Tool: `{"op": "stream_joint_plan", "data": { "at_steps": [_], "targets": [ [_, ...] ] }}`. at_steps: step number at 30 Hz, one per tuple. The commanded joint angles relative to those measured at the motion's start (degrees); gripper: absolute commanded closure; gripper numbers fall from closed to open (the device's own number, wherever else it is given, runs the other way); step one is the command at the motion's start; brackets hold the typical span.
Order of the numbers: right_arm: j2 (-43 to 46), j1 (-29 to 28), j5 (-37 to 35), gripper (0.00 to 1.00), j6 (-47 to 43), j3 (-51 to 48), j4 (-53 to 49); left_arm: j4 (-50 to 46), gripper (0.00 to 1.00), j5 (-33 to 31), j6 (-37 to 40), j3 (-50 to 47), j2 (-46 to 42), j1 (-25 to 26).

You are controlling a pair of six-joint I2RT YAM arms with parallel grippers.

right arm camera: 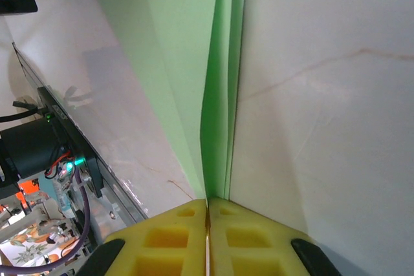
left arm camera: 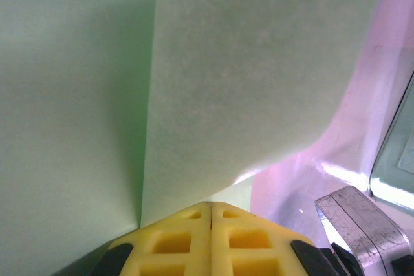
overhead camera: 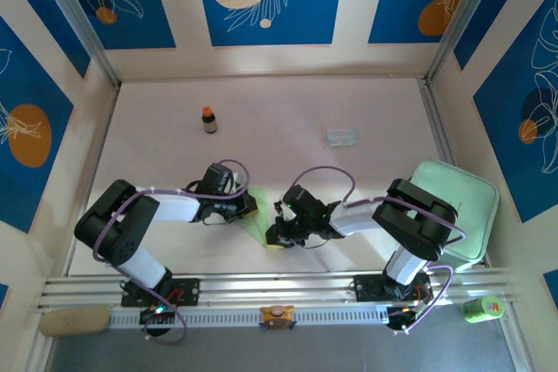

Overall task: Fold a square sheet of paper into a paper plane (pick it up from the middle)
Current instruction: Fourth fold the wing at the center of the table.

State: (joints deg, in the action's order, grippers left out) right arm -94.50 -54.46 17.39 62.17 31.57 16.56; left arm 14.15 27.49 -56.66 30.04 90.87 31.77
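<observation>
1. Two arms are reaching inward over the near half of the table (overhead camera: 349, 102). Starting from the left, the left gripper (overhead camera: 247, 206) is sitting at the far end of the pale green sheet of paper (overhead camera: 260, 226).
2. Up close in the left wrist view, the left gripper (left arm camera: 210, 210) is pressing its yellow pads (left arm camera: 174, 240) tight together with no gap between them. The sheet of paper (left arm camera: 259, 63) is rising straight out of that seam, so the jaws are clamping its edge.
3. One layer is standing like a flat wall on the left of that view. A second flap is curling over to the right, its lower edge lifting off the glossy tabletop.
4. From above, the sheet is showing as a narrow green strip stretched between the two claws. It is running from the left gripper down and rightward to the right gripper (overhead camera: 277, 238).
5. At the right wrist, the right gripper (right arm camera: 207, 208) is also squeezing its pads shut. It is pinching several folded layers of the sheet of paper (right arm camera: 220, 108), whose creases are running straight away from the fingertips.
6. Farther back, a small brown bottle (overhead camera: 209, 119) is standing left of centre, and a clear packet (overhead camera: 343, 136) is lying to its right.
7. At the far right, a mint green tray (overhead camera: 462, 202) is resting beside the right arm, well apart from the paper.
</observation>
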Motion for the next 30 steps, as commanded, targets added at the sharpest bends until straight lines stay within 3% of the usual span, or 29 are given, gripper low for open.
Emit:
{"op": "stream_joint_plan", "data": {
  "at_steps": [1,18,30],
  "targets": [
    [0.67,-1.68,3.43,0.91,0.23,-2.18,-6.61,-2.29,0.99,-2.31,-0.1,-1.13,-0.26,-0.14],
    [0.92,-2.82,3.57,0.93,0.67,-3.15,-7.09,-2.01,0.99,-2.36,-0.46,-1.48,-0.53,-0.13],
    [6.13,-2.46,0.73,0.91,-2.39,0.23,-17.37,-1.2,0.99,-3.63,-0.94,-2.4,-1.49,0.04]
  ]
}}
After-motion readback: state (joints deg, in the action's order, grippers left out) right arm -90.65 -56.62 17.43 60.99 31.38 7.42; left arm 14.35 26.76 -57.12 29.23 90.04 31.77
